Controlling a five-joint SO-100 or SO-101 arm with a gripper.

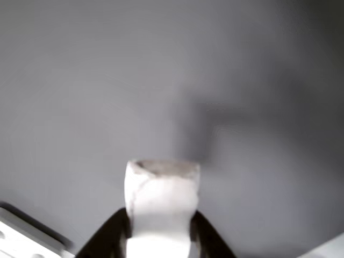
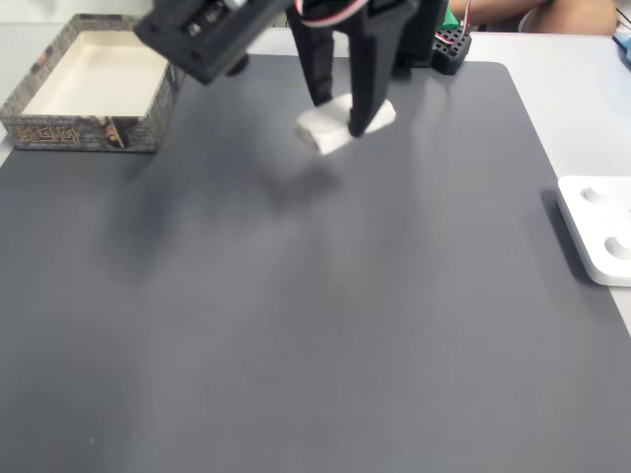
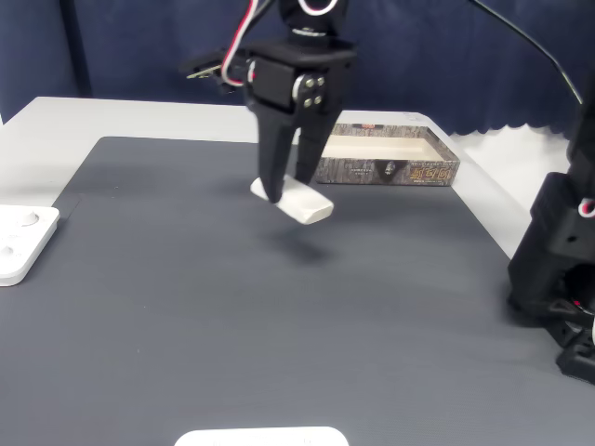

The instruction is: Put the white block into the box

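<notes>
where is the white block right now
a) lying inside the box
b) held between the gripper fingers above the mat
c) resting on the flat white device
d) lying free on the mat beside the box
b: the gripper is shut on the white block, which hangs above the grey mat with its shadow beneath, well apart from the box.

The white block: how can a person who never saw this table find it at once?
Start at the dark grey mat and find the black arm above it. The white block hangs clamped in its jaws, above the mat. Unlike the flat white device at the mat's edge, it is small, plain and elongated.
</notes>
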